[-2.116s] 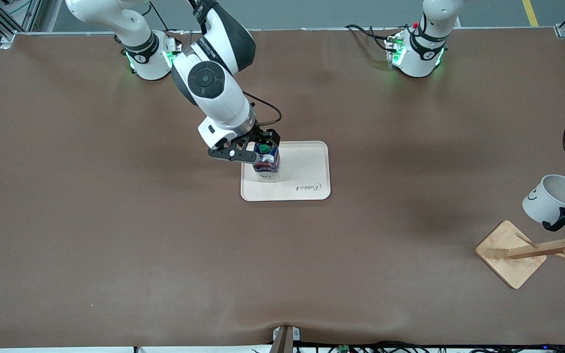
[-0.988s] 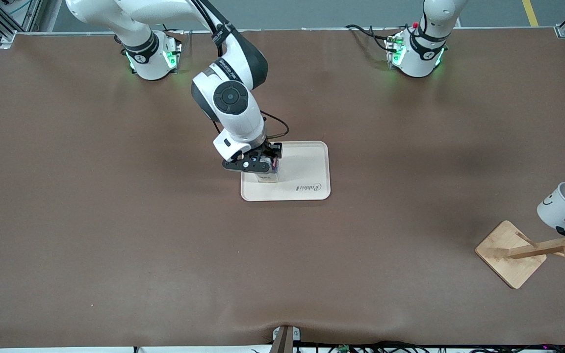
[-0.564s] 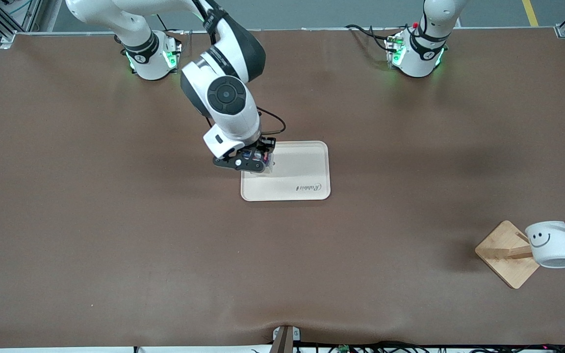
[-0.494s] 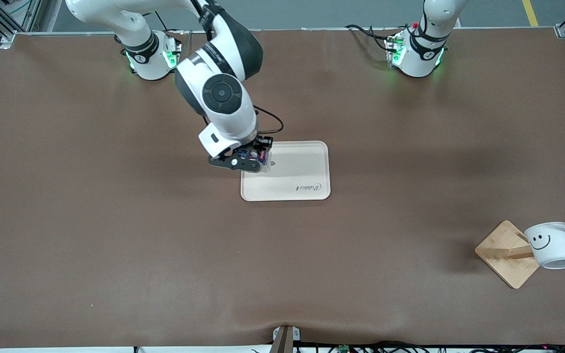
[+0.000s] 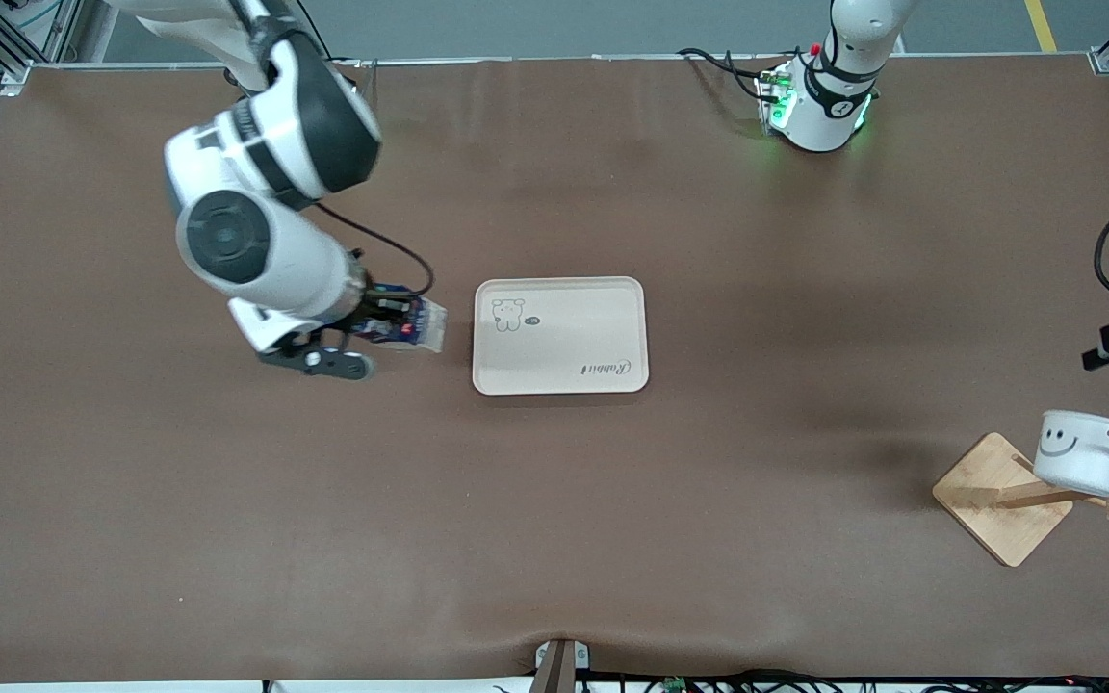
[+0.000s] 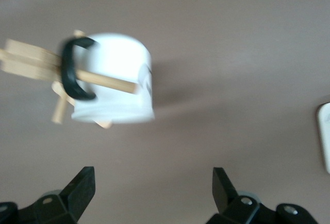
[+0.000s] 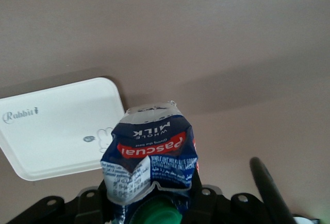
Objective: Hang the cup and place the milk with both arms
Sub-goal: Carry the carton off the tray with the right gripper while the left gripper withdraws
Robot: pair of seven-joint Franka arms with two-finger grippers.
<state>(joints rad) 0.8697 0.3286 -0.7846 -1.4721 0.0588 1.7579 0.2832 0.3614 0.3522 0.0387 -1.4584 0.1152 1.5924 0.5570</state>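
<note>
Brown table [image 5: 612, 539], right gripper [image 5: 362, 337] clamped on the milk [image 5: 410, 327] beside the tray [image 5: 564, 371], cup [image 5: 1084, 462] hanging on wooden rack [image 5: 997, 496], left gripper [image 6: 154, 193] spread apart, grey floor [image 5: 612, 24].

Count at this frame: robot arms, 2. Grippers, 2: right gripper [image 5: 391, 332], left gripper [image 6: 154, 193]. Milk carton [image 5: 407, 324], 1. Mug [image 5: 1084, 466], 1. Wooden mug rack [image 5: 1007, 498], 1. Cream tray [image 5: 574, 337], 1. Table [image 5: 554, 539], 1.

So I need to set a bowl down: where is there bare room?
The tray is bare, as is the table between it and the rack holding the cup. Crowded: beside the tray, where the right gripper holds the milk.
</note>
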